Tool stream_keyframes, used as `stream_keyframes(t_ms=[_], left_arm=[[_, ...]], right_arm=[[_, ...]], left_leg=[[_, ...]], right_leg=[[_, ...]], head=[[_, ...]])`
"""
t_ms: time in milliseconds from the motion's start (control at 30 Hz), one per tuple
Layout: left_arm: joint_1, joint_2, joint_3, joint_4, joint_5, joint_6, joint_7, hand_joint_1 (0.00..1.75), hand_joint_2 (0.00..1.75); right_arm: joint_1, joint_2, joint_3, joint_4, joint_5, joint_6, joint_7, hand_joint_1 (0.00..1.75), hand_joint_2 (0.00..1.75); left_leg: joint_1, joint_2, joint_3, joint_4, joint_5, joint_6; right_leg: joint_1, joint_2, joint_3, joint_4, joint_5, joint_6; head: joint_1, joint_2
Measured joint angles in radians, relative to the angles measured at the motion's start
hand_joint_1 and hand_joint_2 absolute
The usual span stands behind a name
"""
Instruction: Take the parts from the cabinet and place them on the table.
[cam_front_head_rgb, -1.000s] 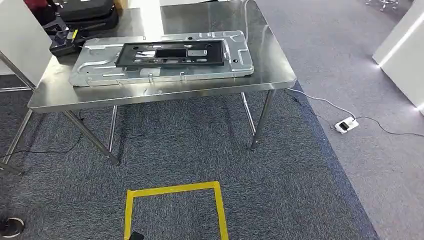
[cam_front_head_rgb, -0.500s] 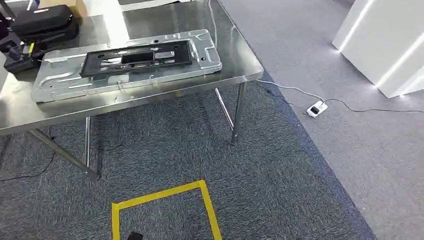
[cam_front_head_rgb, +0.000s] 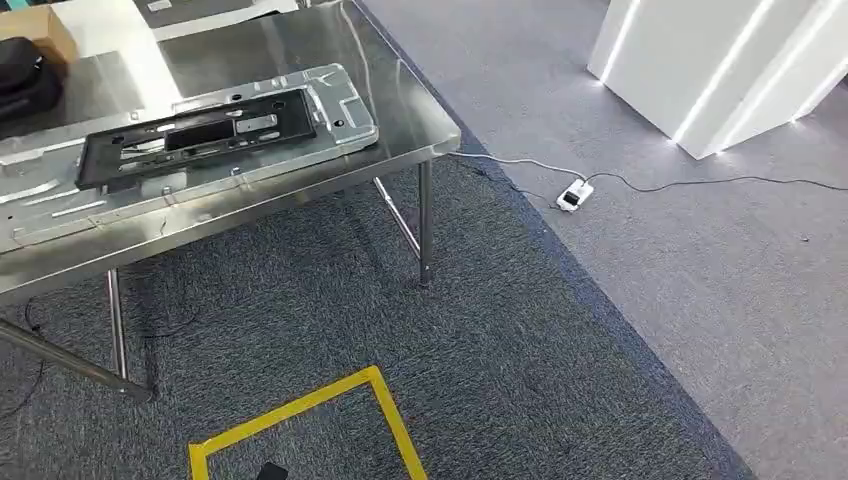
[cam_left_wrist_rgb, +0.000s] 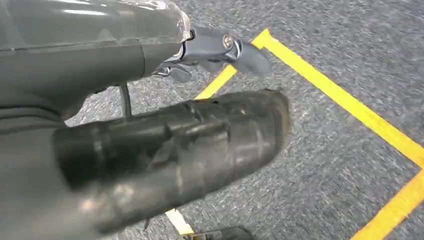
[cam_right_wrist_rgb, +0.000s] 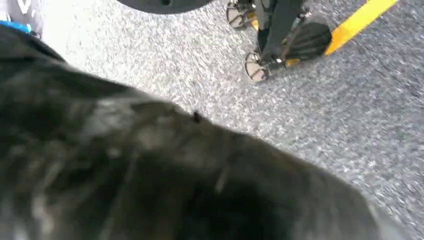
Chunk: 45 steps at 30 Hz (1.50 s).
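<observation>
A large silver sheet-metal panel (cam_front_head_rgb: 345, 125) lies flat on the steel table (cam_front_head_rgb: 400, 110) at the upper left of the head view, with a black rectangular frame (cam_front_head_rgb: 110, 160) on top of it. My left hand (cam_left_wrist_rgb: 200, 100) hangs over the carpet in the left wrist view, thumb and darker fingers apart with nothing between them. In the right wrist view my right hand (cam_right_wrist_rgb: 150, 175) is a dark blur close to the lens, so I cannot make out how its fingers lie.
A white cabinet with lit strips (cam_front_head_rgb: 720, 60) stands at the upper right. A white power strip (cam_front_head_rgb: 573, 196) and its cable lie on the grey floor. Yellow tape (cam_front_head_rgb: 300, 410) marks a square on the dark carpet. A cardboard box (cam_front_head_rgb: 35, 25) and a black case (cam_front_head_rgb: 20, 80) sit at the table's far left.
The whole picture has shifted: the camera has turned to the right, so the table slides left and the white cabinet comes further into view. Nothing on the table has moved.
</observation>
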Motion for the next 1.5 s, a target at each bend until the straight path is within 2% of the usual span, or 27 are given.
stream_keyframes(t_ms=[33, 67, 100, 167, 233, 267, 333, 367, 400, 533, 567, 633, 700, 733, 800, 867, 900, 933, 1000, 1067, 1133, 1200, 1267, 1367, 1400, 1433, 1500], left_arm=[[0.000, 0.000, 0.000, 0.000, 0.000, 0.001, 0.002, 0.00, 0.00], [0.000, -0.001, 0.001, 0.000, 0.000, 0.002, 0.002, 0.00, 0.00], [0.000, -0.001, 0.001, 0.000, 0.001, 0.003, 0.001, 0.00, 0.00], [0.007, -0.001, 0.004, 0.000, 0.002, 0.003, 0.000, 0.00, 0.00], [0.010, -0.001, 0.004, 0.000, 0.001, 0.002, 0.000, 0.00, 0.00], [0.010, -0.001, 0.004, 0.000, 0.001, 0.002, 0.000, 0.00, 0.00], [0.008, -0.002, 0.004, 0.000, 0.001, 0.002, -0.004, 0.00, 0.00], [0.008, -0.002, 0.004, 0.000, 0.001, 0.002, -0.005, 0.00, 0.00], [0.008, -0.002, 0.005, 0.000, 0.001, 0.002, -0.005, 0.00, 0.00], [0.002, -0.004, 0.005, 0.000, 0.001, 0.002, -0.008, 0.00, 0.00], [0.001, -0.005, 0.005, 0.000, 0.001, 0.002, -0.009, 0.00, 0.00], [0.002, -0.005, 0.005, 0.000, 0.001, 0.002, -0.012, 0.00, 0.00], [0.006, -0.005, 0.005, 0.000, 0.001, 0.002, -0.013, 0.00, 0.00], [0.007, -0.005, 0.006, 0.000, 0.001, 0.002, -0.013, 0.00, 0.00], [0.007, -0.005, 0.006, 0.000, 0.001, 0.002, -0.014, 0.00, 0.00], [0.006, -0.004, 0.006, 0.000, 0.001, 0.002, -0.015, 0.00, 0.00], [0.008, -0.004, 0.007, 0.000, 0.001, 0.002, -0.015, 0.00, 0.00], [0.008, -0.003, 0.009, 0.000, 0.001, 0.002, -0.015, 0.00, 0.00], [0.003, -0.003, 0.013, 0.000, 0.000, 0.002, -0.016, 0.00, 0.00], [0.002, -0.005, 0.014, 0.000, 0.001, 0.002, -0.016, 0.00, 0.00], [0.003, -0.005, 0.015, 0.000, 0.000, 0.003, -0.016, 0.00, 0.00], [0.006, -0.005, 0.018, 0.000, 0.000, 0.003, -0.016, 0.00, 0.00], [0.006, -0.005, 0.020, 0.000, 0.000, 0.003, -0.016, 0.00, 0.00], [0.003, -0.005, 0.021, 0.000, 0.000, 0.003, -0.016, 0.00, 0.00], [0.003, -0.005, 0.021, 0.000, 0.000, 0.003, -0.016, 0.00, 0.00], [0.003, -0.005, 0.021, 0.000, 0.001, 0.003, -0.016, 0.00, 0.00], [-0.002, -0.005, 0.022, 0.000, 0.002, 0.003, -0.017, 0.00, 0.00]], right_arm=[[0.003, 0.000, 0.000, 0.001, 0.001, 0.000, 0.000, 0.00, 0.00], [0.004, 0.000, 0.000, 0.001, 0.002, -0.001, 0.000, 0.00, 0.00], [0.003, 0.000, 0.000, 0.001, 0.003, -0.001, 0.000, 0.00, 0.00], [0.001, 0.000, 0.000, 0.001, 0.005, -0.001, 0.001, 0.00, 0.00], [0.001, 0.000, 0.000, 0.002, 0.011, 0.000, 0.005, 0.00, 0.00], [0.002, 0.000, 0.000, 0.002, 0.013, 0.001, 0.007, 0.00, 0.00], [0.005, 0.000, 0.000, 0.003, 0.016, 0.002, 0.010, 0.00, 0.00], [0.005, 0.000, 0.000, 0.003, 0.016, 0.002, 0.010, 0.00, 0.00], [0.002, 0.000, 0.000, 0.003, 0.016, 0.002, 0.010, 0.00, 0.00], [0.005, 0.000, 0.000, 0.003, 0.019, 0.002, 0.010, 0.00, 0.00], [0.005, 0.000, 0.000, 0.003, 0.021, 0.003, 0.010, 0.00, 0.00], [0.001, 0.000, 0.000, 0.003, 0.022, 0.004, 0.013, 0.00, 0.00], [0.000, 0.000, 0.000, 0.003, 0.024, 0.008, 0.016, 0.00, 0.00], [0.000, 0.000, 0.000, 0.003, 0.025, 0.009, 0.020, 0.00, 0.00], [0.002, 0.000, 0.000, 0.003, 0.031, 0.015, 0.030, 0.00, 0.00], [0.000, 0.000, 0.000, 0.004, 0.035, 0.018, 0.031, 0.00, 0.00], [0.001, 0.000, 0.000, 0.005, 0.035, 0.020, 0.031, 0.00, 0.00], [-0.003, 0.000, 0.000, 0.005, 0.035, 0.021, 0.032, 0.00, 0.00], [0.002, 0.000, 0.000, 0.006, 0.038, 0.027, 0.032, 0.00, 0.00], [0.007, 0.000, 0.000, 0.006, 0.039, 0.034, 0.032, 0.00, 0.00], [0.003, 0.000, 0.000, 0.006, 0.040, 0.037, 0.028, 0.00, 0.00], [-0.001, 0.000, 0.000, 0.006, 0.042, 0.037, 0.027, 0.00, 0.00], [-0.001, 0.000, 0.000, 0.006, 0.042, 0.037, 0.026, 0.00, 0.00], [0.000, -0.001, 0.000, 0.006, 0.043, 0.039, 0.019, 0.00, 0.00], [-0.002, -0.002, 0.000, 0.006, 0.045, 0.039, 0.017, 0.00, 0.00], [-0.006, -0.002, 0.000, 0.006, 0.047, 0.039, 0.014, 0.00, 0.00], [-0.006, -0.002, 0.000, 0.006, 0.050, 0.040, 0.013, 0.00, 0.00]], left_leg=[[0.004, 0.010, 0.007, -0.010, 0.007, 0.008], [0.011, 0.027, 0.010, -0.019, 0.016, 0.018], [0.010, 0.036, 0.010, -0.024, 0.018, 0.026], [0.005, 0.064, 0.008, -0.023, 0.018, 0.028], [0.003, 0.094, 0.007, -0.022, 0.016, 0.030], [0.003, 0.105, 0.007, -0.022, 0.015, 0.029], [0.003, 0.126, 0.012, -0.021, 0.010, 0.025], [0.003, 0.136, 0.017, -0.020, 0.006, 0.020], [-0.003, 0.144, 0.017, -0.019, 0.002, 0.014], [-0.007, 0.172, 0.028, -0.021, -0.002, -0.006], [0.000, 0.153, 0.023, -0.012, -0.014, -0.015], [0.002, 0.082, -0.010, 0.074, -0.076, -0.020], [0.003, 0.068, -0.085, 0.237, -0.151, -0.025], [0.003, 0.067, -0.114, 0.294, -0.161, -0.026], [0.004, 0.067, -0.101, 0.251, -0.103, -0.024], [0.007, 0.045, -0.028, 0.081, -0.005, -0.020], [0.011, -0.004, -0.006, 0.019, 0.008, -0.016], [0.012, -0.020, -0.002, -0.002, 0.000, -0.017], [0.004, -0.004, -0.005, 0.007, -0.001, -0.012], [0.010, 0.018, 0.000, -0.008, 0.011, 0.007], [0.009, 0.044, 0.004, -0.015, 0.017, 0.022], [0.002, 0.074, 0.003, -0.014, 0.015, 0.025], [0.000, 0.103, 0.003, -0.013, 0.012, 0.026], [0.000, 0.133, 0.012, -0.012, 0.003, 0.021], [-0.001, 0.142, 0.018, -0.011, -0.001, 0.016], [-0.009, 0.152, 0.017, -0.008, -0.006, 0.008], [-0.007, 0.166, 0.021, -0.010, -0.009, 0.001]], right_leg=[[0.004, 0.009, -0.003, -0.002, 0.004, 0.008], [0.001, -0.019, -0.004, 0.011, -0.005, 0.006], [0.006, -0.069, -0.021, 0.045, -0.035, 0.008], [0.004, -0.106, -0.093, 0.195, -0.118, 0.016], [0.001, -0.115, -0.141, 0.300, -0.149, 0.022], [0.000, -0.118, -0.132, 0.287, -0.131, 0.023], [0.000, -0.132, -0.047, 0.138, -0.053, 0.020], [0.003, -0.164, 0.014, 0.034, -0.014, 0.014], [0.013, -0.194, 0.031, -0.001, -0.028, 0.005], [0.018, -0.156, 0.020, -0.006, -0.020, -0.012], [0.005, -0.147, 0.027, -0.016, -0.013, -0.021], [0.005, -0.133, 0.026, -0.018, -0.009, -0.031], [0.007, -0.109, 0.023, -0.018, -0.008, -0.033], [0.007, -0.096, 0.023, -0.017, -0.008, -0.034], [0.007, -0.069, 0.025, -0.014, -0.008, -0.033], [0.005, -0.040, 0.026, -0.006, -0.011, -0.030], [0.003, -0.030, 0.021, -0.002, -0.013, -0.026], [0.010, -0.017, 0.013, 0.010, -0.015, -0.019], [0.004, 0.000, 0.006, 0.004, -0.009, -0.005], [0.003, 0.019, 0.003, 0.003, -0.005, 0.006], [0.008, -0.077, -0.033, 0.077, -0.061, 0.009], [0.004, -0.108, -0.109, 0.234, -0.136, 0.017], [0.002, -0.116, -0.145, 0.310, -0.145, 0.021], [0.003, -0.140, -0.032, 0.106, -0.033, 0.016], [0.007, -0.182, 0.017, 0.018, -0.011, 0.008], [0.020, -0.196, 0.021, 0.005, -0.021, 0.004], [0.021, -0.173, 0.015, 0.003, -0.017, -0.003]], head=[[0.000, 0.000], [0.000, 0.000], [0.003, 0.000], [0.003, 0.000], [0.002, 0.000], [0.002, 0.000], [0.003, 0.000], [0.002, 0.000], [0.002, 0.000], [0.002, 0.000], [0.002, 0.000], [0.000, 0.000], [0.001, 0.000], [0.000, 0.000], [0.000, 0.000], [0.000, 0.000], [0.001, 0.000], [0.001, 0.000], [0.001, 0.000], [0.001, 0.000], [0.004, 0.000], [0.003, 0.000], [0.003, 0.000], [0.004, 0.000], [0.004, 0.000], [0.004, 0.000], [0.003, 0.000]])
